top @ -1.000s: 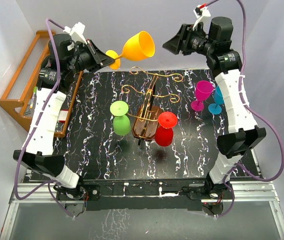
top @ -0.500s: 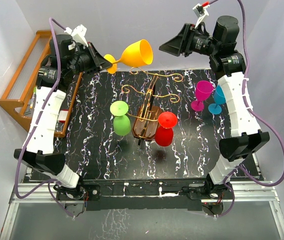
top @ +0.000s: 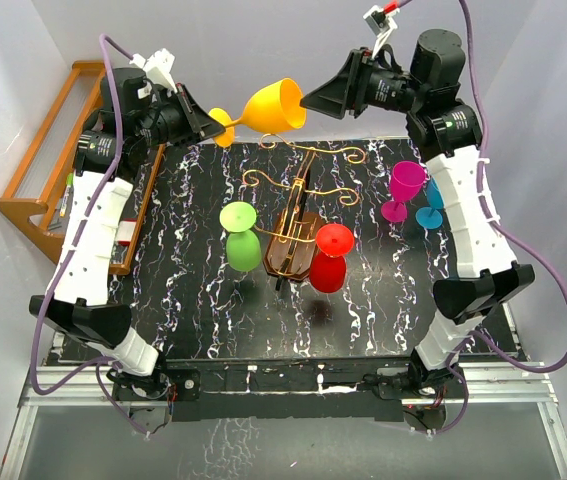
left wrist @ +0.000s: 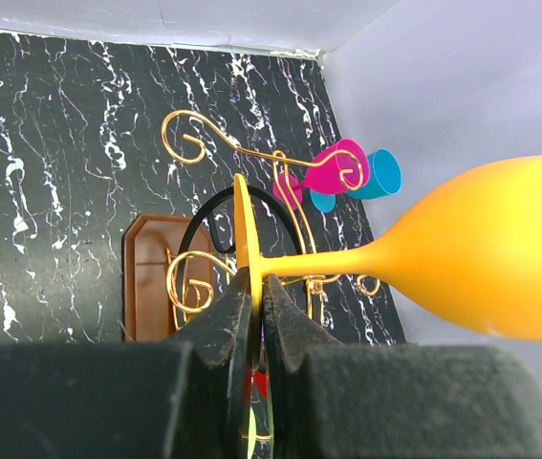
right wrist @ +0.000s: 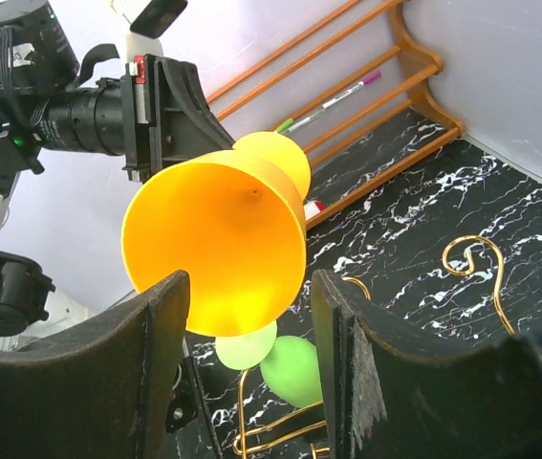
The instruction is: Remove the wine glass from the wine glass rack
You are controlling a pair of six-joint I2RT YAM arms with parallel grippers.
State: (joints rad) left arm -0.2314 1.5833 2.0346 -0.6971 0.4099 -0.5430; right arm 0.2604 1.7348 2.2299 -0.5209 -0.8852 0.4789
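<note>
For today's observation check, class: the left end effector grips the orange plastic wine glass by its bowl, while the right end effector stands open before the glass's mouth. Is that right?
Not quite. The left end effector grips the orange plastic wine glass by its flat round foot, not its bowl; the left wrist view shows the fingers pinched on the foot's edge. The right end effector does stand open before the glass's mouth.

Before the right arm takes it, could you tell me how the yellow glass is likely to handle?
Probably light: the left fingers carry the yellow glass sideways by its thin foot alone. It looks like smooth, opaque plastic, so it is likely slippery rather than fragile. The round, tapering bowl may slide out of the open right fingers if squeezed.
</note>
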